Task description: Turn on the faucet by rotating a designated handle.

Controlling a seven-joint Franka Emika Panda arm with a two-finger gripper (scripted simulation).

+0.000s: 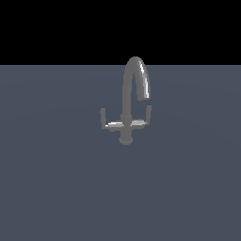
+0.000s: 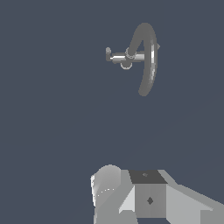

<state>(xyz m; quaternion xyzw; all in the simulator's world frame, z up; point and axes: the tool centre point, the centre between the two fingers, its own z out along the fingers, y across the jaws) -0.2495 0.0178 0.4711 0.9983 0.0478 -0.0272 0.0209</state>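
Note:
The faucet (image 1: pixel 126 113) is a small grey metal tap with a tall arched spout, standing on the flat grey surface. The spout tip turns down on the exterior view's right. The handle (image 1: pixel 106 123) is the short arm on the exterior view's left, ending in a thin upright tab. The faucet (image 2: pixel 146 57) and the handle (image 2: pixel 114 56) also show in the wrist view, seen from above. Only grey parts of my gripper (image 2: pixel 131 194) show at the wrist view's edge, far from the faucet. My gripper is not in the exterior view. I cannot tell how its jaws stand.
A matching arm (image 1: pixel 143 121) sticks out below the spout tip on the exterior view's right. The grey floor (image 1: pixel 56 188) spreads all around the faucet, with black background behind it.

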